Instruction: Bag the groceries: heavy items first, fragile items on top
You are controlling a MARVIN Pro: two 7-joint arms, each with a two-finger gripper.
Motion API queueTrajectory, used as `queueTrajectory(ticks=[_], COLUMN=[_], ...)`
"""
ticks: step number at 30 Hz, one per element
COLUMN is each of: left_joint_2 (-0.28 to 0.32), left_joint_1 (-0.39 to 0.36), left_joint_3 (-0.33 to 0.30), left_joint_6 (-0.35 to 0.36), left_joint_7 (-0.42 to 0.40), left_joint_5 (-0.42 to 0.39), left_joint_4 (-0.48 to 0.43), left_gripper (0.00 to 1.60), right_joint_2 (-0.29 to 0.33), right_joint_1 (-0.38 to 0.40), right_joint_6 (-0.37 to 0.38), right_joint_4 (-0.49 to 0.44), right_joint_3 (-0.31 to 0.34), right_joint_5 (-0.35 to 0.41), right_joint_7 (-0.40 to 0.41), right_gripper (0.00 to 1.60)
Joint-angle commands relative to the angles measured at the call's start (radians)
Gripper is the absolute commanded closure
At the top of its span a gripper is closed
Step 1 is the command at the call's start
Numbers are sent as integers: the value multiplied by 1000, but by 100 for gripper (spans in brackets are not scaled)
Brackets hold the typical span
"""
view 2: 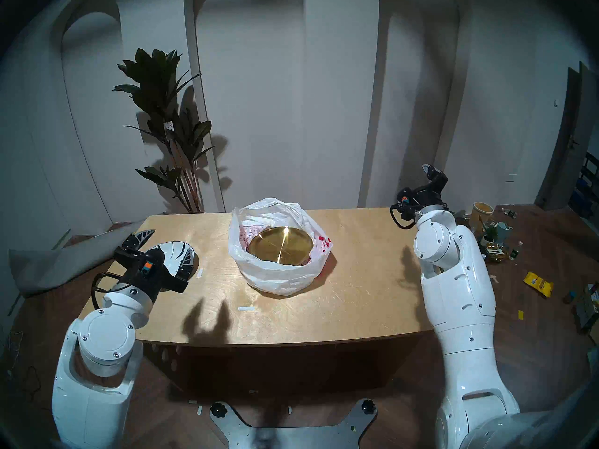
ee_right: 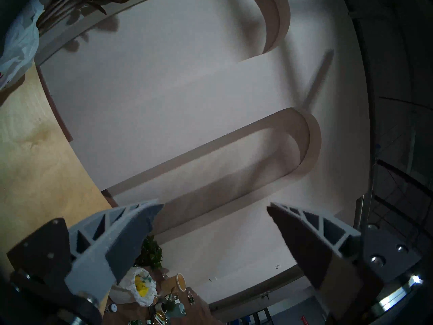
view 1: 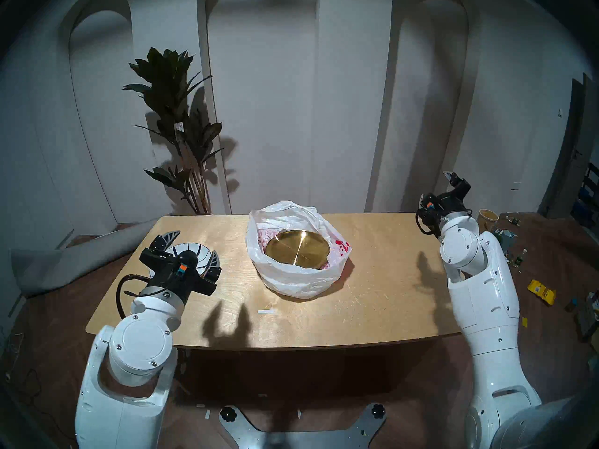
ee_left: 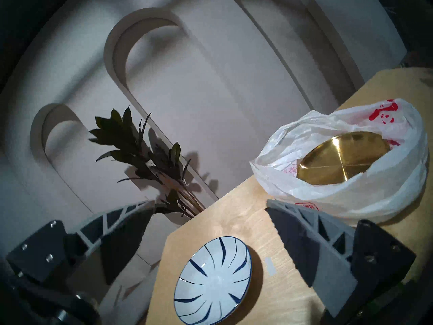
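Head view, gold plate (view 1: pixel 297 248): we see it flat, face up, inside bag (view 1: pixel 298 281), mid-surface (view 1: pixel 372 296).
Striped plate (ee_left: pixel 212 280): face up, left edge, beneath left gripper (ee_left: pixel 209 242), fingers spread, empty.
Right gripper (ee_right: pixel 214 244): fingers apart, raised.
Room: arched white wall.

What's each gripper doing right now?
Left gripper: open, empty, above the striped plate.
Right gripper: open, empty, raised off the table's right edge.
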Motion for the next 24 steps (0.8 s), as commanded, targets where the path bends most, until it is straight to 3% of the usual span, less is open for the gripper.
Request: queueTrajectory(ticks=[1, 9, 12, 14, 17, 24], left_joint_2=[117, 211, 224, 190, 207, 323], left_joint_1=[63, 34, -54, -68, -85, -165], left_joint_3=[-93, -260, -300, -345, -385, -355], left_joint_6=[-24, -11, 17, 6, 11, 2], left_joint_7=[-129, -293, -233, -191, -183, -202], left_joint_5=[32, 25, 39, -2, -9, -32], left_joint_4=[-36, 7, 61, 32, 16, -9], left_gripper=[0, 0, 0, 0, 0, 0], right_joint_2=[-6, -10, -12, -13, -13, -16], right_joint_1=[-7, -14, -15, -15, -15, -15], right_joint_6=[-16, -27, -33, -34, -36, -42], right_joint_4=[-16, -16, -16, -14, -12, -8], right_joint_3=[10, 14, 16, 17, 18, 20], right_joint_5=[8, 16, 19, 20, 21, 25], right_joint_7=[-31, -45, -53, -53, -54, -59], right_gripper=[0, 0, 0, 0, 0, 0])
